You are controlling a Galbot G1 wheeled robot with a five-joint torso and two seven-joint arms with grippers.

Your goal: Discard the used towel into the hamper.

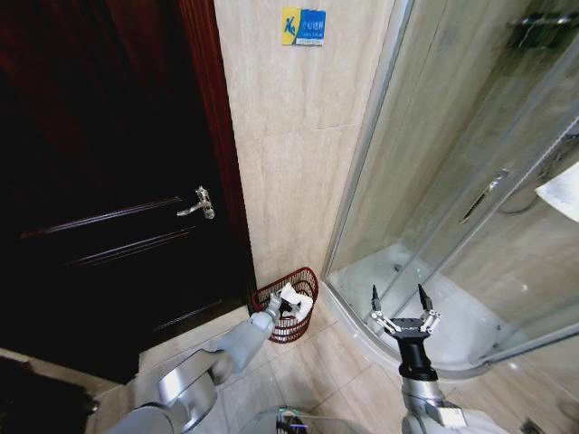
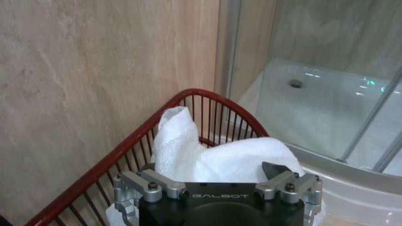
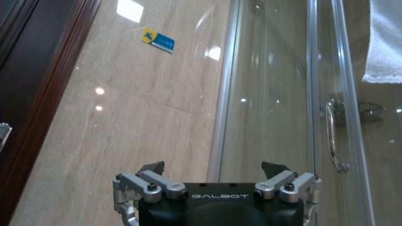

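Note:
The hamper (image 1: pixel 304 272) is a small reddish-brown wire basket standing on the floor in the corner between the door and the tiled wall. A white towel (image 1: pixel 290 295) lies crumpled inside it, partly rising above the rim. My left gripper (image 1: pixel 281 310) reaches over the hamper's near rim, right at the towel. In the left wrist view the towel (image 2: pixel 220 157) lies between the spread fingers of the left gripper (image 2: pixel 213 170), inside the hamper (image 2: pixel 188 92); one fingertip is hidden behind the cloth. My right gripper (image 1: pixel 398 295) is held open and empty in front of the shower.
A dark wooden door (image 1: pixel 99 181) with a metal handle (image 1: pixel 199 203) is at the left. A curved glass shower enclosure (image 1: pixel 452 181) on a raised white tray (image 1: pixel 452 330) fills the right. Another white towel (image 3: pixel 383 42) hangs inside it.

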